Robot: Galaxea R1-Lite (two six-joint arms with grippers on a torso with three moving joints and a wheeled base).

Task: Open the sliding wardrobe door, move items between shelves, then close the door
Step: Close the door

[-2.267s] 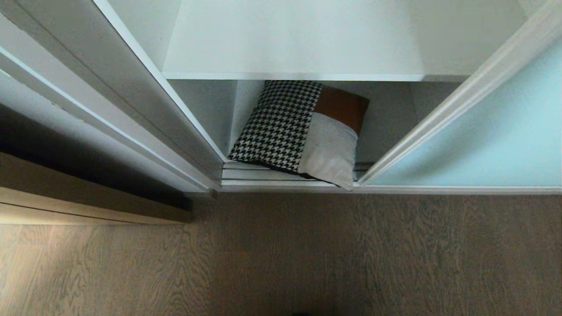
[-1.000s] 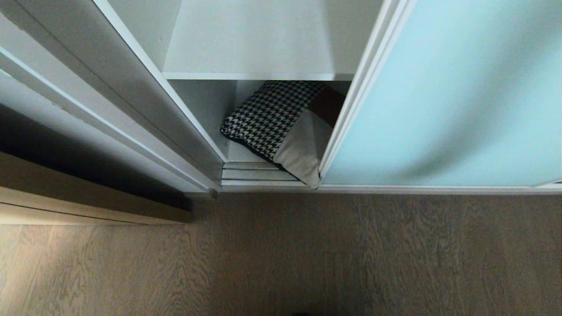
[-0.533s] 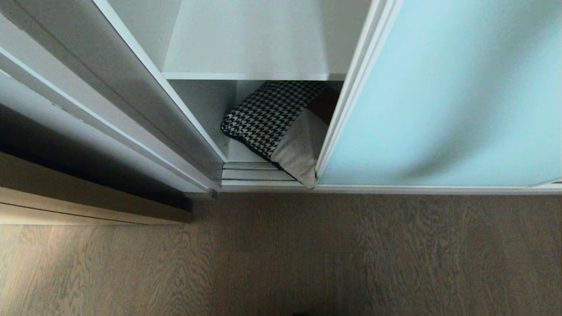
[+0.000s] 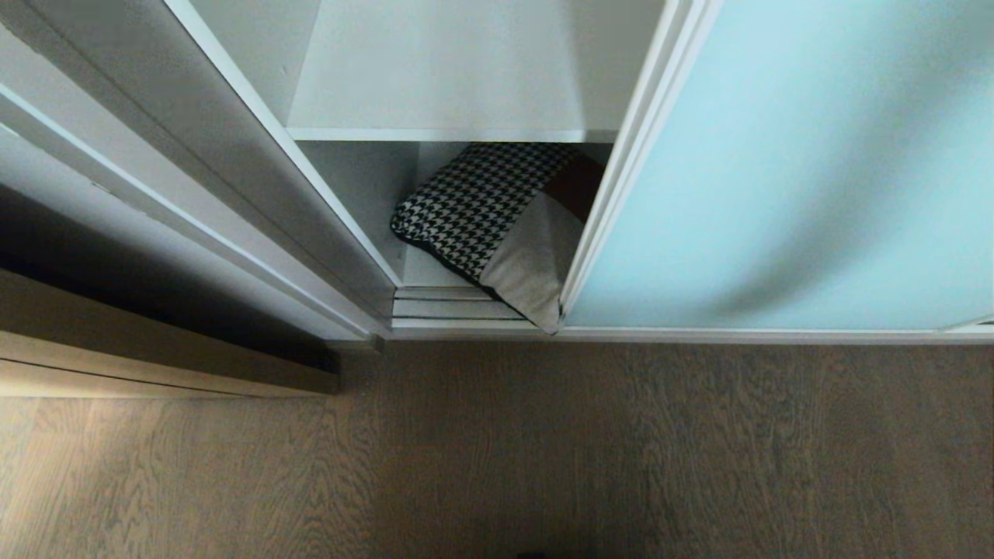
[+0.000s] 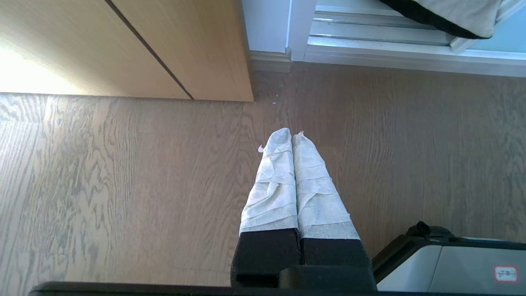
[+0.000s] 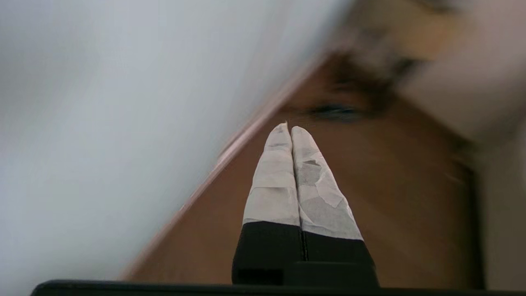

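Widest in the head view: the sliding wardrobe door [image 4: 776, 163], pale aqua glass, drawn across most of the opening yet stopped short, its leading edge pressed against the cushion [image 4: 497, 225]. Next, the shelves [image 4: 435, 70] – one bare white board above, the bottom one beneath the cushion. Cushion lying askew on that bottom level, its cream corner poking out over the bottom track [image 4: 450, 304] and into the door's path – the relation everything hangs on. Probably needs pushing back inside before the door can run home to the left. Neither arm visible from the head. Left gripper [image 5: 292, 137] parked over the wooden floor [image 5: 123, 172], jaws pressed together, empty, cushion corner ahead of it. Right gripper [image 6: 288, 127] alongside the pale door panel, jaws likewise closed on nothing; which arm is nearer the cushion cannot be told.
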